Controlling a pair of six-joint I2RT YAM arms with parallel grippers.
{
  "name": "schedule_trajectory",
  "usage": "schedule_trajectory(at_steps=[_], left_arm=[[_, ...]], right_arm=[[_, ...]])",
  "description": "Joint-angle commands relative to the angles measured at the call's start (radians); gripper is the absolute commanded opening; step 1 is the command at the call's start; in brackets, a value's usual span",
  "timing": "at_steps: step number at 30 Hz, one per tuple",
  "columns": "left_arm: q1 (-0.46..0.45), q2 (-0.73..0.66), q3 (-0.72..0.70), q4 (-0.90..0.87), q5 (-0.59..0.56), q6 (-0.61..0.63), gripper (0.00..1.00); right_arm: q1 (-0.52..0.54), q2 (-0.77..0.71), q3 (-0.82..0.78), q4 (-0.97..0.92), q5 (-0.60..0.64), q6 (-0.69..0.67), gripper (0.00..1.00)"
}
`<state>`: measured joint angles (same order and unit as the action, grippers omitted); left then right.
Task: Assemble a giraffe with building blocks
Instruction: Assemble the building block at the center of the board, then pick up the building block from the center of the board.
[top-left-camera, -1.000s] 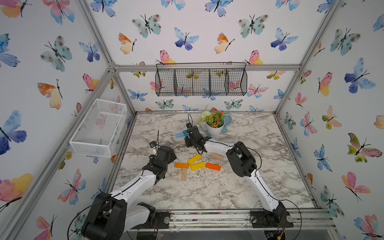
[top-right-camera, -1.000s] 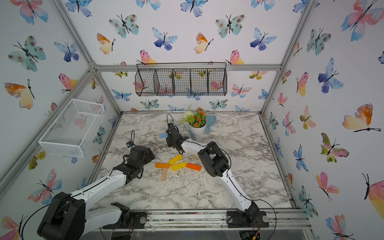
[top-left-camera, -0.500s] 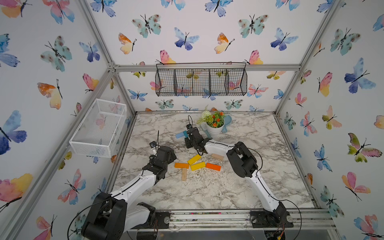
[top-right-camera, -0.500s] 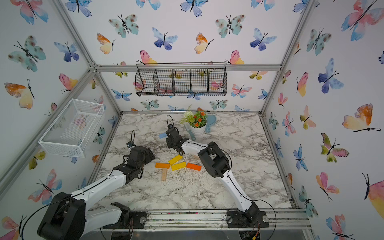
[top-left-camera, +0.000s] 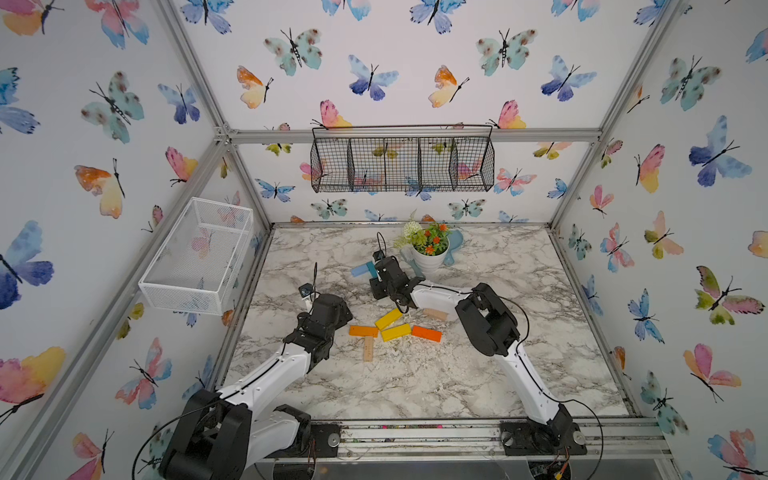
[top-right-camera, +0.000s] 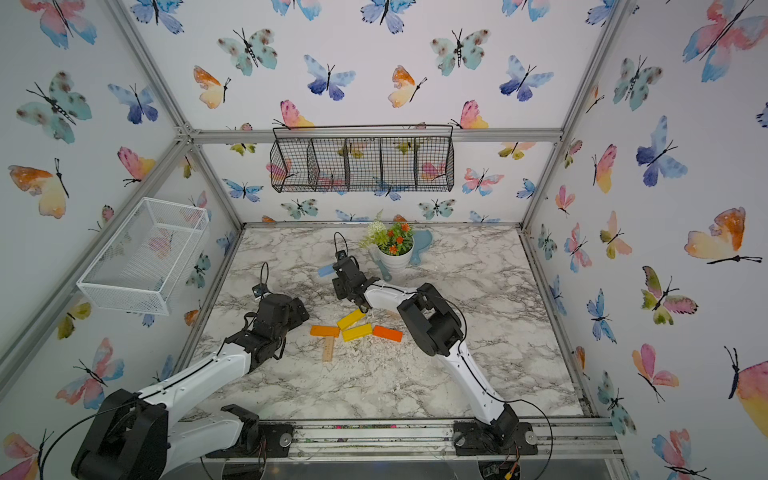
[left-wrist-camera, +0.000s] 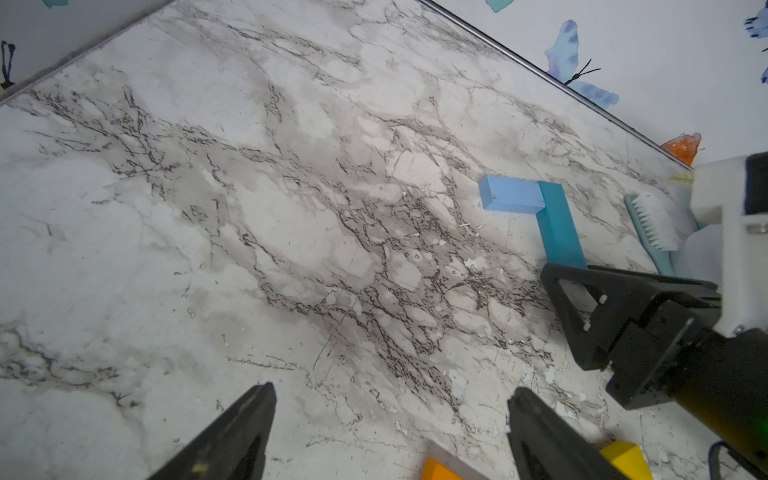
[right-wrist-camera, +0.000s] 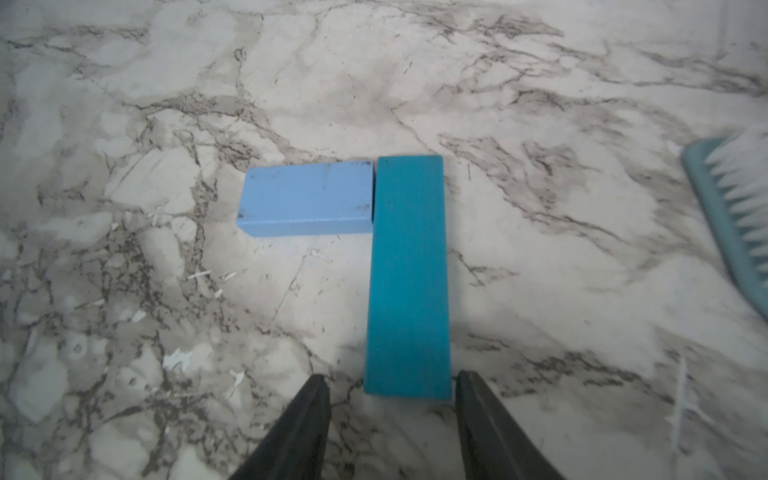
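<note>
The left gripper (left-wrist-camera: 392, 390) hung wide apart over the marble table (left-wrist-camera: 208, 208), an orange block (left-wrist-camera: 436, 471) cut off at the frame's edge. The light-blue block (right-wrist-camera: 305, 199) butted the teal block (right-wrist-camera: 409, 274), whose near end sat between the parted jaws of the right gripper (right-wrist-camera: 392, 376), unclamped. A plain wood block (top-left-camera: 435, 314) hid partly under that arm; the pot (top-left-camera: 430, 262) held flowers (top-left-camera: 430, 241).

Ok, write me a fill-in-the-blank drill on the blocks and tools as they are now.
1. The teal block touches the ____ block.
2. The right tool straddles the teal block's near end with its jaws ____.
3. The open left tool holds ____.
4. Between the orange blocks lie two ____ blocks.
Missing words: light-blue; open; nothing; yellow.
</note>
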<state>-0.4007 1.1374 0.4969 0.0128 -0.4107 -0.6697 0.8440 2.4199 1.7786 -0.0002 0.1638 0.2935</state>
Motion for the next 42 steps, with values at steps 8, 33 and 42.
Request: schedule_trajectory(at_steps=[8,33,42], left_arm=[[-0.022,-0.019,-0.061,0.159,0.201,0.082,0.92],[-0.365,0.482,0.253,0.068,0.153,0.431,0.85],[-0.357,0.615,0.348,-0.001,0.115,0.458,0.76]], right_arm=[[0.007,-0.367,-0.402,-0.058,-0.021,-0.030,0.57],[0.006,-1.002,-1.043,0.128,0.426,-0.065,0.74],[0.006,-1.101,-1.125,0.186,0.405,-0.048,0.74]])
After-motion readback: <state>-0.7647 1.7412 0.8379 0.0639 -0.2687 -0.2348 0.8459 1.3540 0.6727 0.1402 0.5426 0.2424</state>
